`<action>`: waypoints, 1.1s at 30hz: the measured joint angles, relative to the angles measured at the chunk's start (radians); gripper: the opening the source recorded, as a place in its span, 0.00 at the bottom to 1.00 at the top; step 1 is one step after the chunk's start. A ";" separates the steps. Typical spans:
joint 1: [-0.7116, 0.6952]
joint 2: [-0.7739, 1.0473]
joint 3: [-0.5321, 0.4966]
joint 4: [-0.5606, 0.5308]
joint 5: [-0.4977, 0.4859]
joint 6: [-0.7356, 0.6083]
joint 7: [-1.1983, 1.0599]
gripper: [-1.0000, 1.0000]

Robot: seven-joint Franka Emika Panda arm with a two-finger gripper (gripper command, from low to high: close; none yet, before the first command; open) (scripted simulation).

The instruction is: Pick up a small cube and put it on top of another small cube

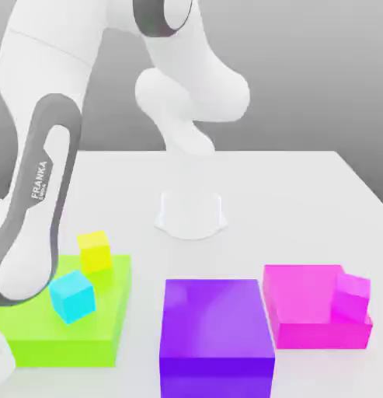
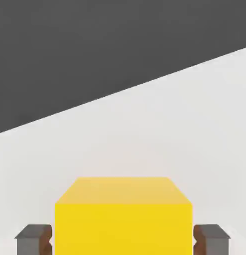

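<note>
Gripper point(image 2: 123, 240) pinching amber cube point(image 2: 123, 226). Exterior view: yellow cube point(image 1: 95, 252) at cyan cube's point(image 1: 72, 297) 1 o'clock, both over green block point(image 1: 66, 351).

Green block point(image 1: 66, 319), purple block point(image 1: 217, 319), pink block point(image 1: 303, 295)

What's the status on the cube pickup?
Jaws closed on orange-yellow cube. Not yet stacked. Cyan cube and yellow cube close together on green block, might crowd placement there.
</note>
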State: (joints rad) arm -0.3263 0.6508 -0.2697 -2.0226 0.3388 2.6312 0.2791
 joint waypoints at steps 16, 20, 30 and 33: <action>0.294 -0.341 0.105 -0.201 -0.084 -0.137 0.150 0.00; 0.402 -0.443 0.181 -0.282 -0.121 -0.147 0.215 0.00; 0.838 -0.667 0.400 -0.498 -0.324 -0.127 0.500 0.00; 0.826 -0.590 0.386 -0.519 -0.350 -0.030 0.524 1.00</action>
State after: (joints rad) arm 0.4996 0.0605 0.1160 -2.5414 -0.0110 2.6013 0.8034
